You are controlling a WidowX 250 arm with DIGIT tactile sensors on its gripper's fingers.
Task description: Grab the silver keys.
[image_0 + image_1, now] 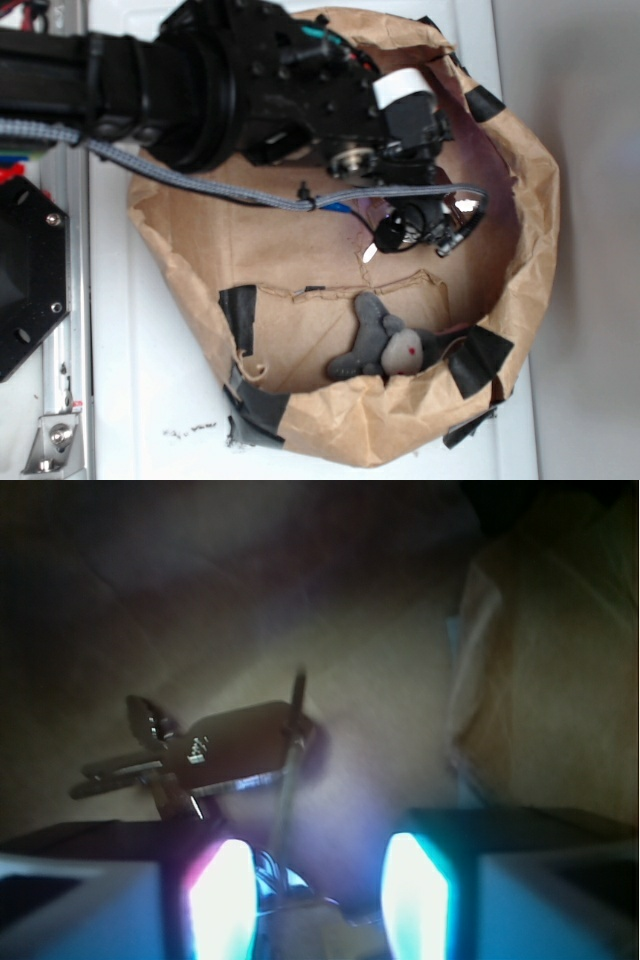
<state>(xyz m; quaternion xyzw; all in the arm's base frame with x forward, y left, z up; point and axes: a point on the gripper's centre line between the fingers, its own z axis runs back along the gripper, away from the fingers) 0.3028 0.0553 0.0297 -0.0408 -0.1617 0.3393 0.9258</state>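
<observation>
The silver keys point(205, 748) lie fanned on the brown paper just ahead of my left finger. Their thin wire ring point(288, 780) runs back into the gap between my fingers, where a shiny piece sits against the left pad point(222, 905). My gripper point(318, 900) is open, its glowing pads well apart, and it is low over the paper. In the exterior view the gripper point(425, 228) reaches down inside the paper bag, and a bright glint of the keys point(371, 249) shows at its right side. The arm hides most of the bunch there.
A crumpled brown paper bag point(520, 300) with black tape patches walls in the work area. A grey stuffed toy point(385, 345) lies against its near wall. A grey cable point(200, 185) hangs from the arm across the bag. White table surface surrounds the bag.
</observation>
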